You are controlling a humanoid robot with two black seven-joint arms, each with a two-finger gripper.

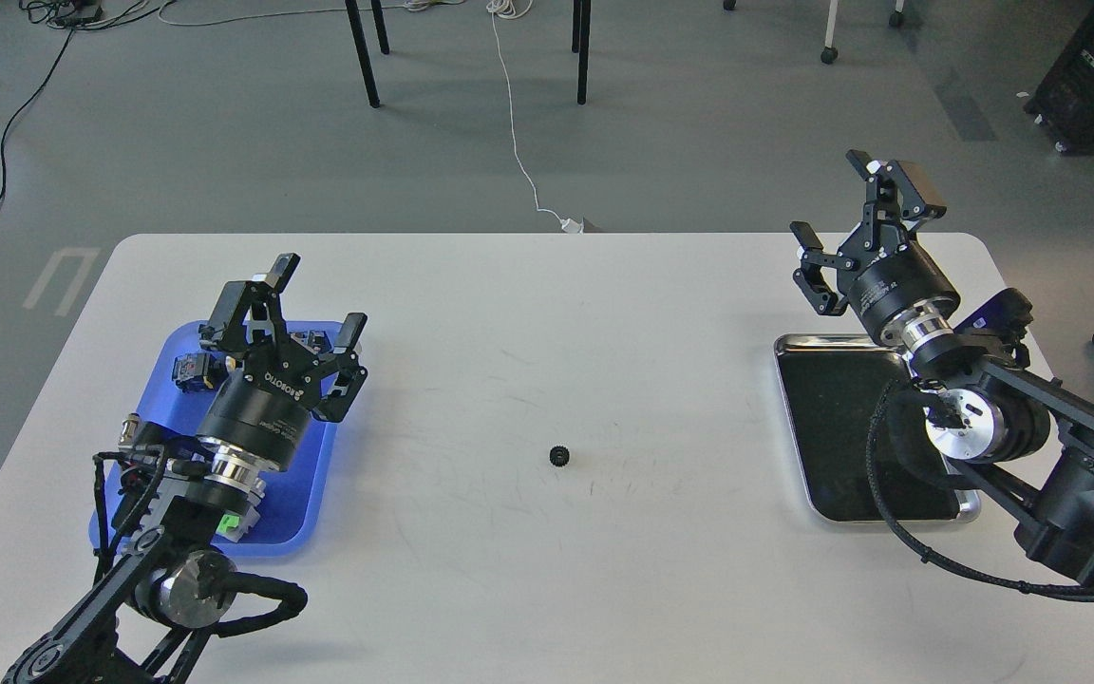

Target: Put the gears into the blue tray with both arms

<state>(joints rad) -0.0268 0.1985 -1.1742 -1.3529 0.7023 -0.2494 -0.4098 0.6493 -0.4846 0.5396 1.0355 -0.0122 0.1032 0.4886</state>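
Note:
One small black gear (560, 456) lies alone on the white table, near its middle. The blue tray (305, 494) sits at the left, largely covered by my left arm. My left gripper (311, 299) hangs over the tray's far end, fingers spread open and empty. Far to the right, my right gripper (858, 214) is raised above the table's back right corner, open, with nothing between its fingers. Both grippers are well away from the gear.
A black tray with a silver rim (799, 418) lies at the right under my right arm. Small coloured parts (191, 370) sit in the blue tray's far left. Beyond the table, chair legs (363, 52) and a white cable (518, 142) cross the grey floor.

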